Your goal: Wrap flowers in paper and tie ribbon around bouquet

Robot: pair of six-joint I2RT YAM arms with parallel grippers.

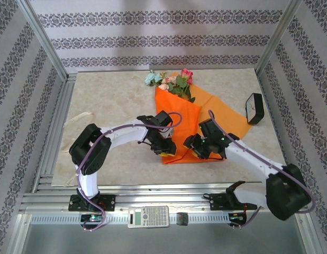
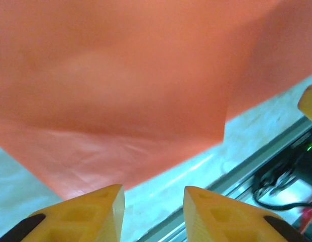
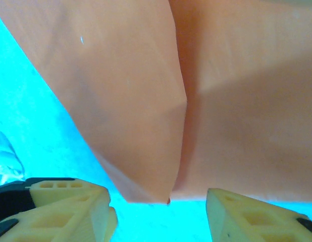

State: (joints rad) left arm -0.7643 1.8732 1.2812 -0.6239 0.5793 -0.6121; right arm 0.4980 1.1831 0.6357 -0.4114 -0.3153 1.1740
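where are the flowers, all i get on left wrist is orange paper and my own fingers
Observer: The flowers stick out of the paper's far end, away from the arms.
Operator: is the paper wrapped all round them
Observer: No, its right side lies flat on the table, not folded over.
Operator: where's the ribbon
Observer: The ribbon lies near the table's left edge, apart from the paper.
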